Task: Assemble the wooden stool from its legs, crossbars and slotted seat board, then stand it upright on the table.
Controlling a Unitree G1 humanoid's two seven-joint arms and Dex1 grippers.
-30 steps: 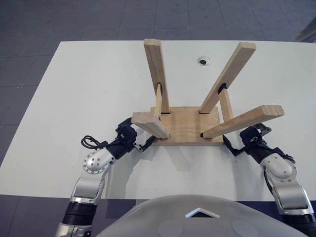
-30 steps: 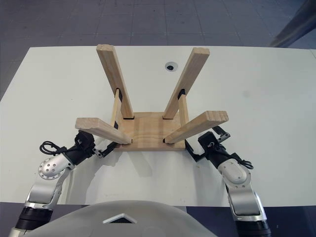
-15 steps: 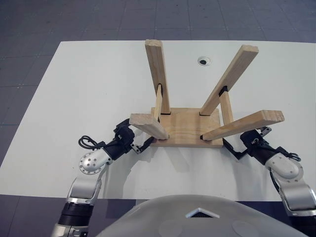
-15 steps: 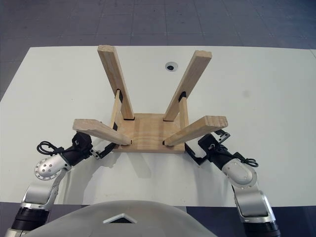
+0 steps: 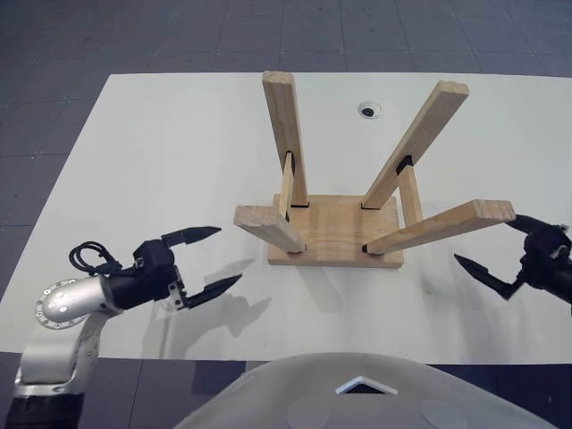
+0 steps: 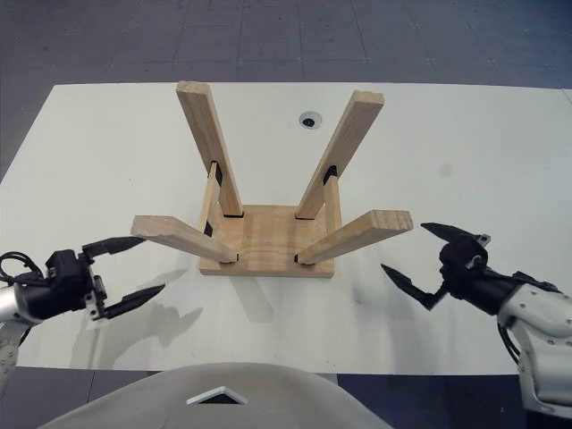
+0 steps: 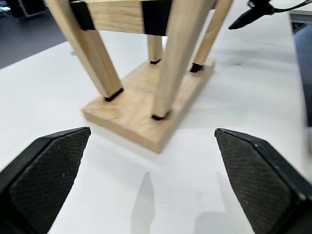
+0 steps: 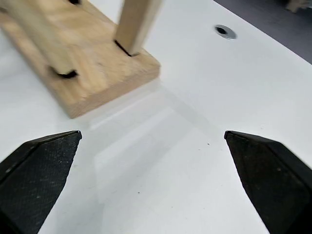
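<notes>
The wooden stool stands upside down in the middle of the table, its seat board (image 5: 335, 234) flat on the surface. Four legs (image 5: 284, 138) point up and splay outward, with crossbars (image 5: 287, 183) joining them in pairs. My left gripper (image 5: 230, 254) hovers open to the left of the board, a hand's width clear of it. My right gripper (image 6: 402, 246) hangs open to the right of the board, under the tip of the near right leg (image 6: 357, 237). In the left wrist view the board (image 7: 146, 92) lies ahead between the open fingers (image 7: 48, 175). The right wrist view has the board's corner (image 8: 97, 73) ahead.
The white table (image 5: 161, 152) has a round cable hole (image 5: 367, 109) behind the stool, also in the right wrist view (image 8: 223, 31). Bare tabletop spreads on both sides of the stool. The near edge runs just below both grippers.
Both grippers have pulled away from the seat board's front corners, outward to each side, and now stand wide open. The stool has stayed where it was.
</notes>
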